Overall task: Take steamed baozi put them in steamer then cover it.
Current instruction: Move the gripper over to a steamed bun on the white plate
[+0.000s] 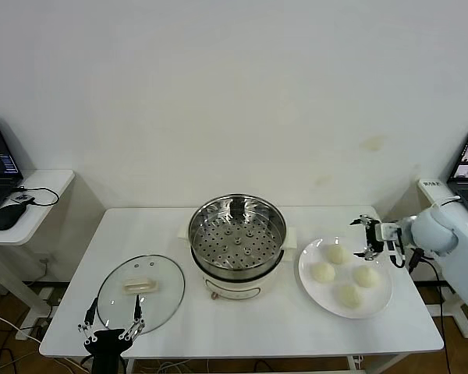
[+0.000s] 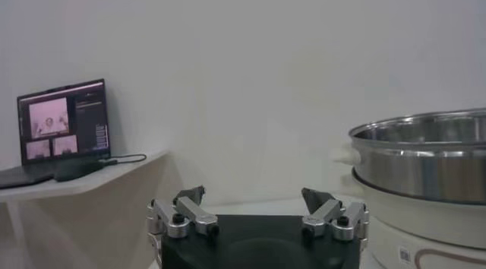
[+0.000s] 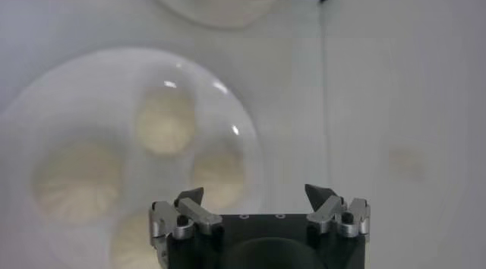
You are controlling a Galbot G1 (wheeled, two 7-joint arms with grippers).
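Your right gripper (image 1: 367,237), jaws wide and empty, hangs at right of frame over the far rim of the flat white plate (image 1: 382,302), where four smooth, round cream-white dough buns (image 1: 323,272) sit. Drop squarely over one bun and close gently (soft dough will likely dent). The round stainless-steel steamer pot (image 1: 237,227), perforated tray bare, stands centre frame; the clear glass lid (image 1: 140,294) lies lower left, beside your left gripper (image 1: 111,321), also wide.
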